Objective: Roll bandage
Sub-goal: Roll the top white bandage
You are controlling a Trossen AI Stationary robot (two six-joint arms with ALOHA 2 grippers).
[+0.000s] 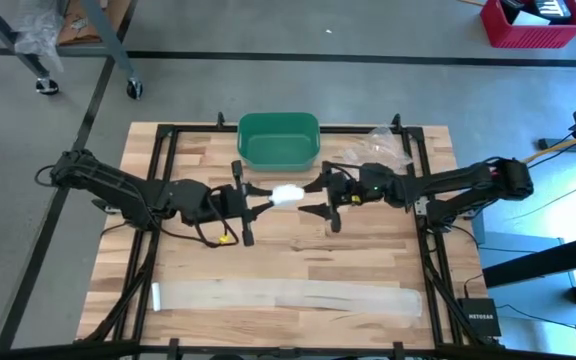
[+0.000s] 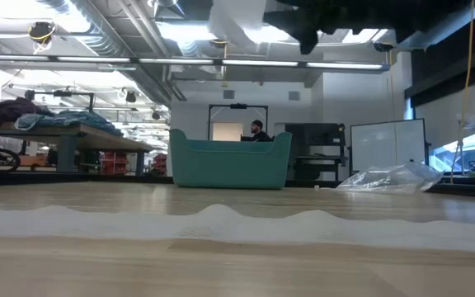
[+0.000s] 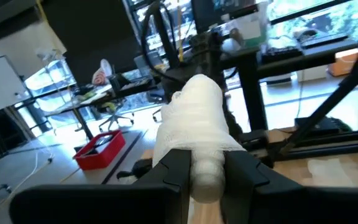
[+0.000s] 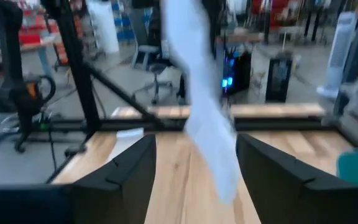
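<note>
Tabletop: green bin (image 1: pixel 279 139) behind; left hand (image 1: pixel 258 199) grasps bandage (image 1: pixel 287 193), right hand (image 1: pixel 318 197) released.

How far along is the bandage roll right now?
Partly done: the left gripper is shut on a wound bandage roll held above the table. In hand: the right gripper is open beside it, around the hanging tail. Left: a long flat strip on the table is unrolled.

A white gauze bandage (image 1: pixel 286 193), partly wound into a loose roll, is held above mid-table, while its flat, translucent strip (image 1: pixel 288 298) lies along the near edge.
</note>
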